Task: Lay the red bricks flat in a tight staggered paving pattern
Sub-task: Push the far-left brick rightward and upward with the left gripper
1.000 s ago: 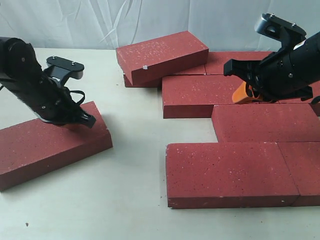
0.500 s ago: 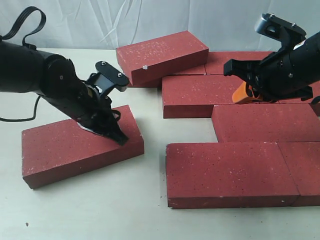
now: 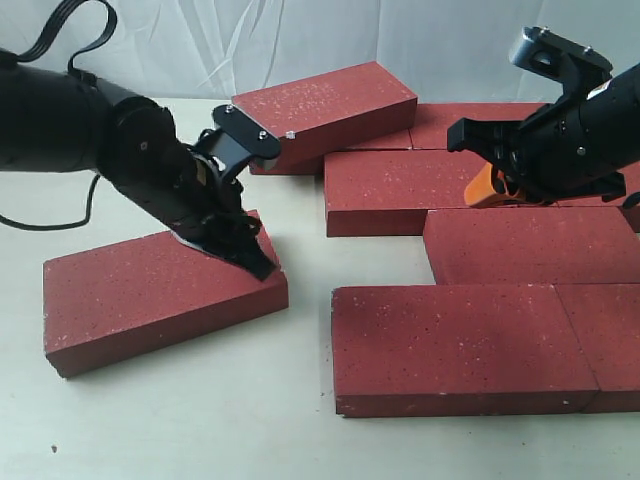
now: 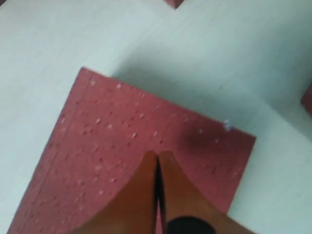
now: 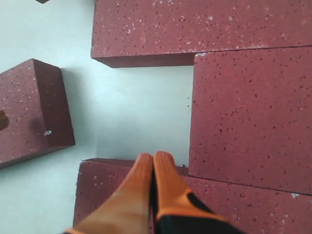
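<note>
A loose red brick (image 3: 150, 295) lies flat at the left, apart from the others. My left gripper (image 3: 262, 268) is shut, its orange fingertips (image 4: 148, 161) just above the top face of this brick (image 4: 122, 141) near its right end. A small white chip shows at that brick's corner (image 5: 47, 132). My right gripper (image 3: 485, 190) is shut and hovers over the edge of a middle-row brick (image 5: 112, 195), holding nothing. Several laid bricks (image 3: 460, 345) form staggered rows at the right. One brick (image 3: 325, 105) lies tilted on top of the back row.
A bare gap of table (image 3: 380, 260) sits between the middle-row brick (image 3: 400, 190), the offset brick (image 3: 530, 245) and the front row. Pale table (image 3: 200, 400) lies in front of the loose brick. A white cloth backdrop (image 3: 300, 40) closes the far side.
The left arm slid the loose brick rightward from the left edge; in the last half second the brick stayed put while the arm shifted slightly. The right arm has not moved.
</note>
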